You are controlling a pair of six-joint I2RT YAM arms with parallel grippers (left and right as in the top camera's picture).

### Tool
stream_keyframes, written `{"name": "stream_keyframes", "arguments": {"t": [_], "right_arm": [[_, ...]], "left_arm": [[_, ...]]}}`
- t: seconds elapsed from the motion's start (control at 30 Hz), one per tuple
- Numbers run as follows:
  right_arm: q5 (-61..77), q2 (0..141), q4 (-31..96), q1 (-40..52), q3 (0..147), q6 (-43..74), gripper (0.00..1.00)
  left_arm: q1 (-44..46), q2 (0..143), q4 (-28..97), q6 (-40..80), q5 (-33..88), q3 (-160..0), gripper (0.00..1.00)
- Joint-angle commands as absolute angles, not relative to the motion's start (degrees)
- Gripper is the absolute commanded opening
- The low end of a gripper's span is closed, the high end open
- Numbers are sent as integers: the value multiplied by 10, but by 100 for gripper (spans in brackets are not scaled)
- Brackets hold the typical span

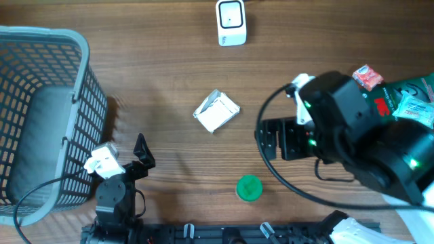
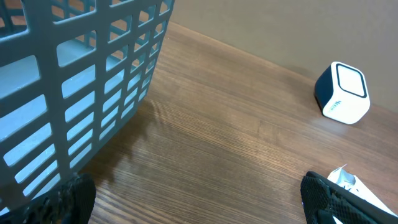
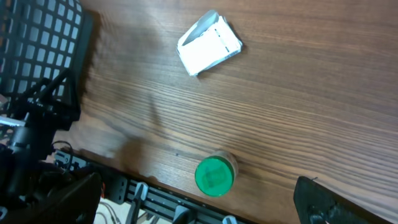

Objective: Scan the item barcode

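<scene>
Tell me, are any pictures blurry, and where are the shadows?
Overhead: mostly sharp, with a soft shadow beside the basket. Left wrist: the near fingertips look dark and fuzzy. Right wrist: the white packet is clear.

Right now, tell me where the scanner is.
In the overhead view the scanner sits at the far middle of the table, beyond the white packet and right of the basket.
</scene>
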State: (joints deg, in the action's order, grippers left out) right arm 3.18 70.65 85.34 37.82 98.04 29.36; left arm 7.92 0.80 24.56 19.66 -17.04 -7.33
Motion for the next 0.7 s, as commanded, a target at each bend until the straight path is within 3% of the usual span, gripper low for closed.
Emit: {"name": "stream_keyframes", "arguments": {"t": [0.0, 0.37, 0.67], "right_arm": [[11, 661, 858, 376, 989, 302, 100], [-11, 522, 893, 376, 947, 347, 100], [16, 588, 806, 378, 703, 396, 100]], "left_arm": [[80, 4, 245, 200, -174, -72, 100], [80, 4, 245, 200, -174, -72, 100], [80, 4, 245, 200, -174, -72, 100]]}}
